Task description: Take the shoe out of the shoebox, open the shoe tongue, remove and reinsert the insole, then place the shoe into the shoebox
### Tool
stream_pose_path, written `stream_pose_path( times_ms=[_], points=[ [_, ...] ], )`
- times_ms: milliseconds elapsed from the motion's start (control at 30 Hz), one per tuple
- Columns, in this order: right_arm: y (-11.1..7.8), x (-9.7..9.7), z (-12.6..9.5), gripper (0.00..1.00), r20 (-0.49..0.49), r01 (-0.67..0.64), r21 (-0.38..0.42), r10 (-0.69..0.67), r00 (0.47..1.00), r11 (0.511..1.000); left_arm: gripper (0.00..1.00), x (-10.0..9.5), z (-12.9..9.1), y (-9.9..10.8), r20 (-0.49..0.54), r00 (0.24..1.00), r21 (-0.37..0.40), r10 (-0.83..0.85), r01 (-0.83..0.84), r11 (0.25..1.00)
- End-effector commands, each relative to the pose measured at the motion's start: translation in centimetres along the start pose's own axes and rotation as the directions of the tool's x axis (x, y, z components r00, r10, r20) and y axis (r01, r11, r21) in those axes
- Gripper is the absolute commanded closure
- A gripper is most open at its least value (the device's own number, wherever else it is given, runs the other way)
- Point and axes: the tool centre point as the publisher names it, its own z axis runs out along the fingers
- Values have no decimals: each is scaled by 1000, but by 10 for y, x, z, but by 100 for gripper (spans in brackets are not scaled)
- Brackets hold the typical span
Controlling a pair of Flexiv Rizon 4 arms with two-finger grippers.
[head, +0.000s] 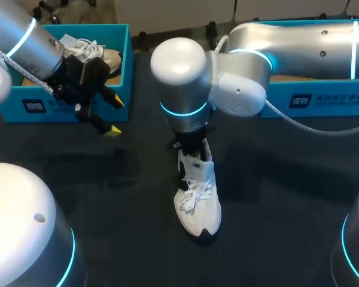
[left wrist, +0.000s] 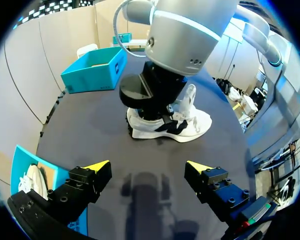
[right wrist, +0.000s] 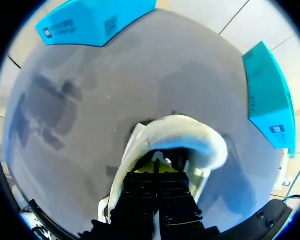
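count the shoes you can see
2. One shoe on the table under the right gripper; another shoe in the left box. The right box is partly hidden by my arm, so it may hold more.

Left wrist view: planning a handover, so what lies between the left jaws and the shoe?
Only bare dark table up to the shoe; left wrist view shows it.

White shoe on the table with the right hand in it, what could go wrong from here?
The right hand sits inside the heel opening of the shoe while the left hand hangs open, away from it. Pulling upward may drag or tip the unsteadied shoe. The loose laces lie just ahead of the opening and could snag.
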Motion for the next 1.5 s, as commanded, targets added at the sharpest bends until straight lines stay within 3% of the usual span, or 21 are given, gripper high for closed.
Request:
stream_pose_path(
  times_ms=[33,233,600,733,1000,1267,1500],
  points=[
    [-9,-6,-10,100,11,-6,9,6,1000,1000,0,1,0,0,1,1000,-3,0,0,1000],
    [-24,-11,2,100,-4,-39,49,39,999,998,0,1,0,0,1,1000,-3,0,0,1000],
    [-29,1,23,100,-40,-36,88,40,998,995,0,1,0,0,1,1000,-3,0,0,1000],
    [-25,2,19,100,-28,-16,82,18,999,997,0,1,0,0,1,1000,-3,0,0,1000],
    [-6,-11,-6,100,23,-27,-28,28,999,999,0,1,0,0,1,1000,-3,0,0,1000],
    [12,-6,16,100,7,-16,-49,16,1000,999,0,1,0,0,1,1000,-3,0,0,1000],
    [11,-2,33,100,-20,-27,-30,26,999,999,0,1,0,0,1,1000,-3,0,0,1000]
  ],
)
